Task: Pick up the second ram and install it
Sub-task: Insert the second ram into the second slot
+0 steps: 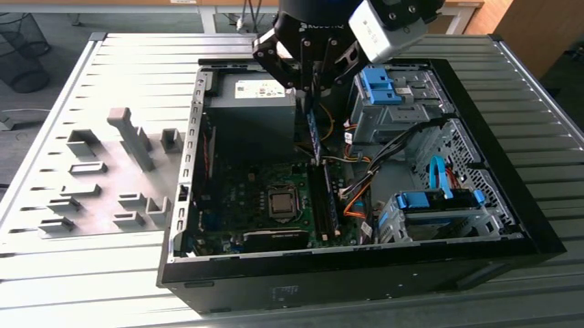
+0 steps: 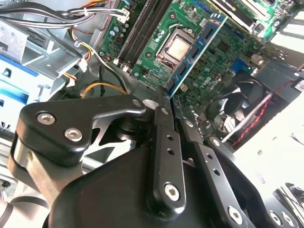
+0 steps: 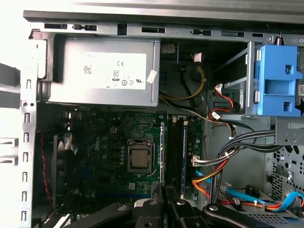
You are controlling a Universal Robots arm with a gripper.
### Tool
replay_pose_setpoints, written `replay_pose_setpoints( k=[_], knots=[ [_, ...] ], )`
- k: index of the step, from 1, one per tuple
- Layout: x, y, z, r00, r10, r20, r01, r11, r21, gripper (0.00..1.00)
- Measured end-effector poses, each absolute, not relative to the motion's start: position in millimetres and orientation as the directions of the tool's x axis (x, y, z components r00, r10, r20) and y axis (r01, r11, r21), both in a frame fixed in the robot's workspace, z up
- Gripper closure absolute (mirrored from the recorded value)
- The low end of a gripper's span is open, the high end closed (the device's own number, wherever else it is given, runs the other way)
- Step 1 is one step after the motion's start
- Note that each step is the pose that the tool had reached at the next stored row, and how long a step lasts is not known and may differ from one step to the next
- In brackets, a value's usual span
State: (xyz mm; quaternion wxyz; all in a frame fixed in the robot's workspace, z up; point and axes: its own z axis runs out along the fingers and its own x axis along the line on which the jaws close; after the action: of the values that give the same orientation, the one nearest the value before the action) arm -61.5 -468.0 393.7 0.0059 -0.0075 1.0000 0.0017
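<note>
My gripper [image 1: 313, 87] is shut on the second ram [image 1: 315, 137], a narrow blue stick with black chips that hangs on end inside the open computer case [image 1: 511, 205]. In the second wrist view the two black fingers [image 2: 161, 142] pinch one end of the ram [image 2: 197, 47], and the rest of it reaches out over the motherboard [image 2: 156, 42] beside the processor socket [image 2: 178, 47]. The first wrist view has the ram [image 3: 162, 152] edge-on, above the long memory slots [image 3: 175, 152], with the gripper [image 3: 166, 199] below it. A similar stick [image 3: 184, 156] stands in a slot close by. The ram's lower end is above the board.
A grey power supply [image 1: 251, 102] fills the case's far corner. Blue drive brackets [image 1: 379, 85] and orange and black cables [image 1: 356, 198] crowd the exterior view's right side of the slots. Grey holder blocks [image 1: 128, 137] stand on the slatted table at the exterior view's left.
</note>
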Motion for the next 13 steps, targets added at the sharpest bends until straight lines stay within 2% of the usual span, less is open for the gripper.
replay_pose_setpoints(
  k=[13],
  knots=[
    [-48, -468, 370, -0.999, -0.033, -0.012, -0.033, 0.999, 0.001, 0.86]
  ],
)
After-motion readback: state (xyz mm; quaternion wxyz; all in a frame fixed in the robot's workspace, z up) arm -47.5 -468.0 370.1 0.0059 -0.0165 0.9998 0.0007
